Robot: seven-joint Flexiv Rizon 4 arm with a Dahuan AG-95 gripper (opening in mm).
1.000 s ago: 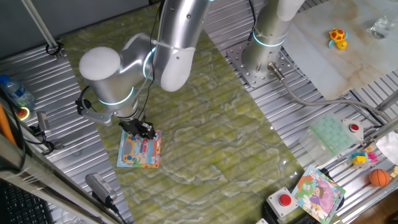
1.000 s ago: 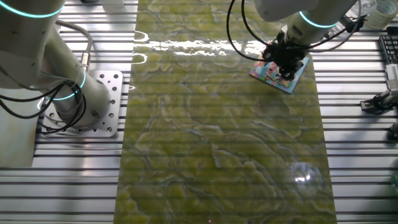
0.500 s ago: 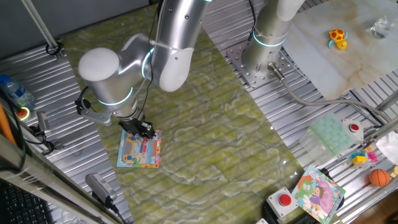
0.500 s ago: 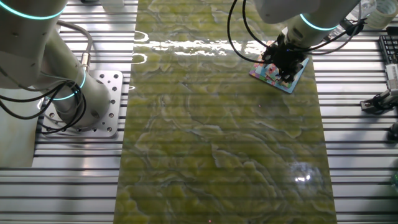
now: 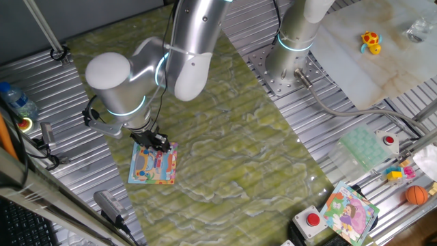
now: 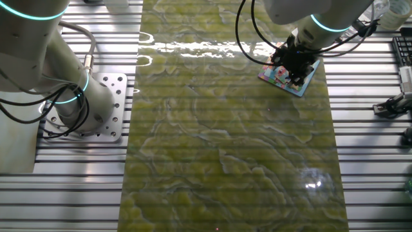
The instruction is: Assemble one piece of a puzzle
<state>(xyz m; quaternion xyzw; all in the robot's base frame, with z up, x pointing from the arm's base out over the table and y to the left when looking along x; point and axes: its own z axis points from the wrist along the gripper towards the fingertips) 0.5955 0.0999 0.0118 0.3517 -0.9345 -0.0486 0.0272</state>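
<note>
The puzzle (image 5: 153, 167) is a small square board with a light-blue border and an orange, pink and yellow picture. It lies flat on the green mat, near the mat's left edge in one fixed view. In the other fixed view the puzzle (image 6: 308, 82) lies at the upper right. My gripper (image 5: 158, 143) points down over the board's far corner, its dark fingertips at or just above the picture. From the other side the gripper (image 6: 293, 69) covers the middle of the board. The piece is hidden; the fingers are too small and dark to show what they hold.
A second arm's base (image 5: 292, 63) stands on the metal table beside the mat. At the near right lie another square board with a purple-and-green picture (image 5: 349, 213), a red button box (image 5: 313, 221) and an orange ball (image 5: 416, 195). A yellow toy (image 5: 371, 41) sits far right.
The gripper has shifted very slightly over the board since a second ago. The board itself has stayed in place.
</note>
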